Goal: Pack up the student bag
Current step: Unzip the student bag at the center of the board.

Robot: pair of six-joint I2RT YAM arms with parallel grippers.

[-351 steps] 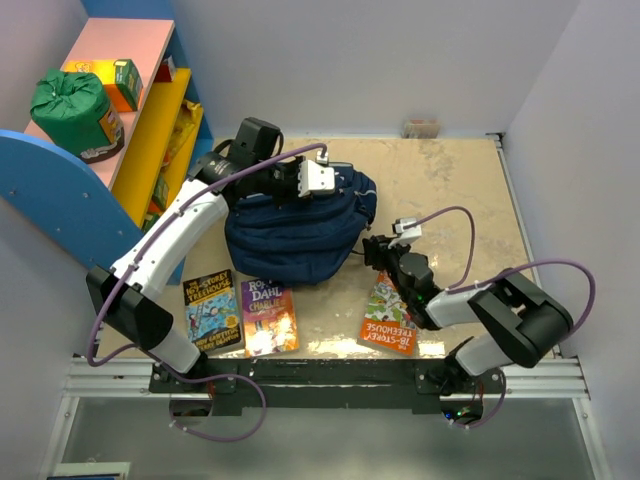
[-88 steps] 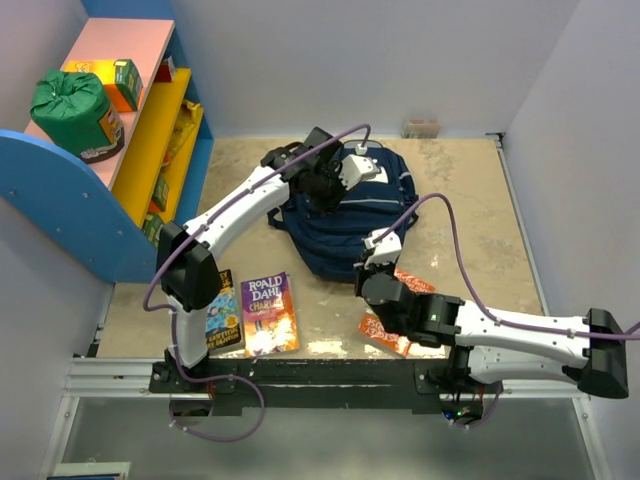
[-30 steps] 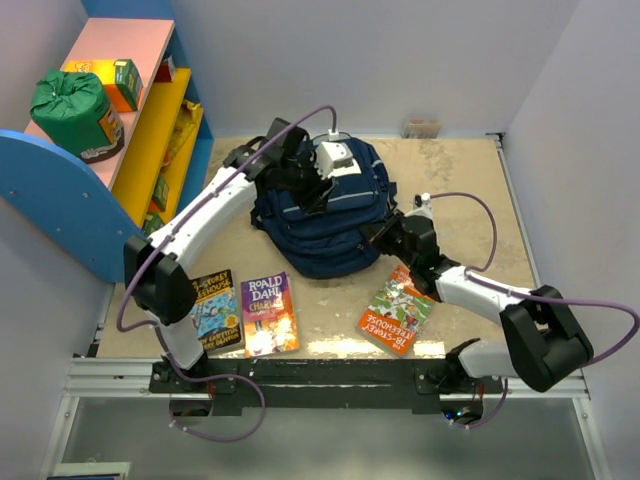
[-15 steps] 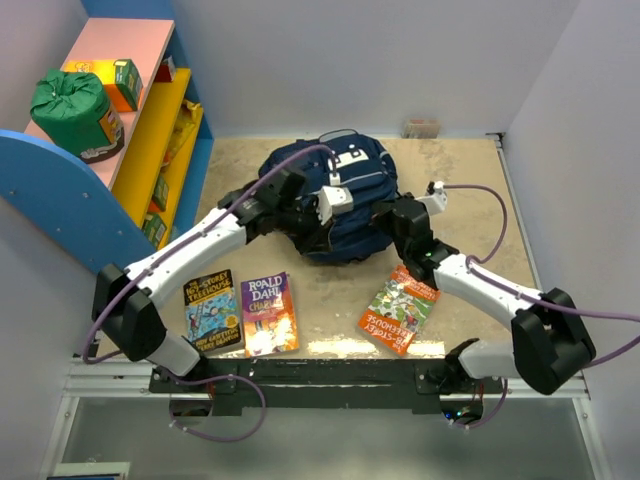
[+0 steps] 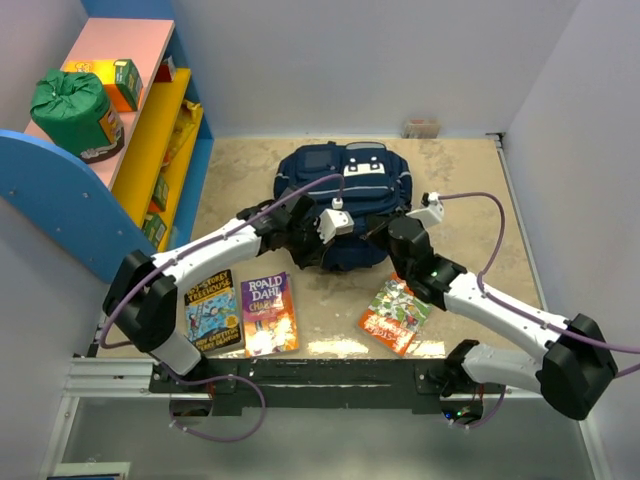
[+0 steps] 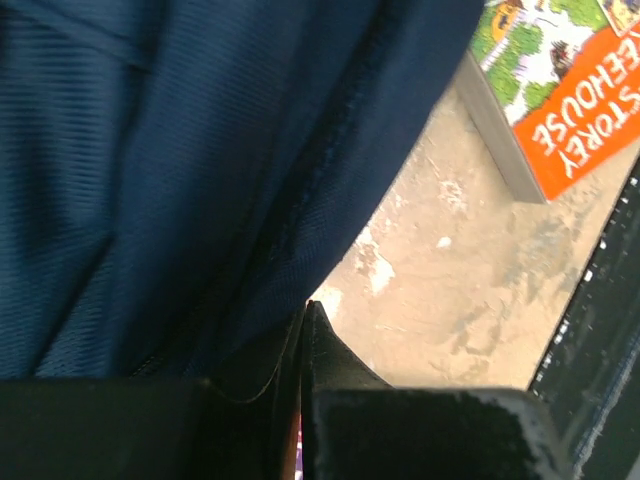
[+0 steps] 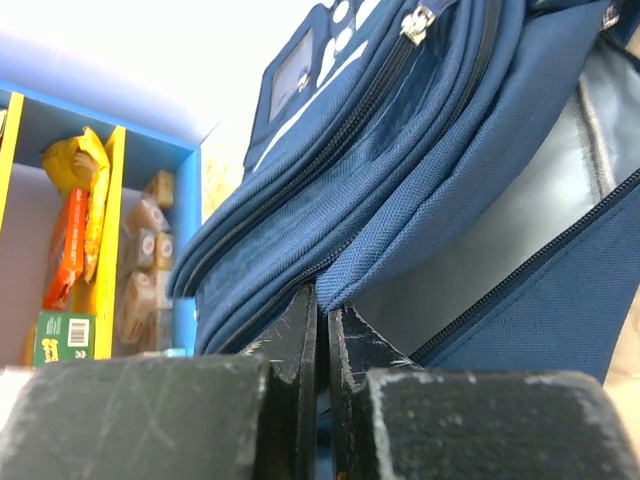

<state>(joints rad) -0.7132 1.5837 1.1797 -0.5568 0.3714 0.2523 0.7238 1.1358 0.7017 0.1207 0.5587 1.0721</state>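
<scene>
The student bag (image 5: 345,190), a navy backpack with white patches, lies in the middle of the table with its front pocket facing up. My left gripper (image 5: 322,232) is at its near edge, shut on a fold of the bag's fabric (image 6: 200,150); its fingertips (image 6: 312,318) meet under the cloth. My right gripper (image 5: 383,236) is at the bag's near right edge, shut on a zippered seam of the bag (image 7: 400,130), with the grey lining showing beside its fingers (image 7: 345,330).
Three books lie on the near table: one at the left (image 5: 212,310), a purple one (image 5: 268,315) and an orange one (image 5: 397,313), which also shows in the left wrist view (image 6: 570,90). A blue and yellow shelf (image 5: 150,130) with a green sack (image 5: 72,108) stands left.
Both grippers have drawn back toward the near edge with the bag's fabric. The bag has flattened, and its front pocket now faces up at the far side.
</scene>
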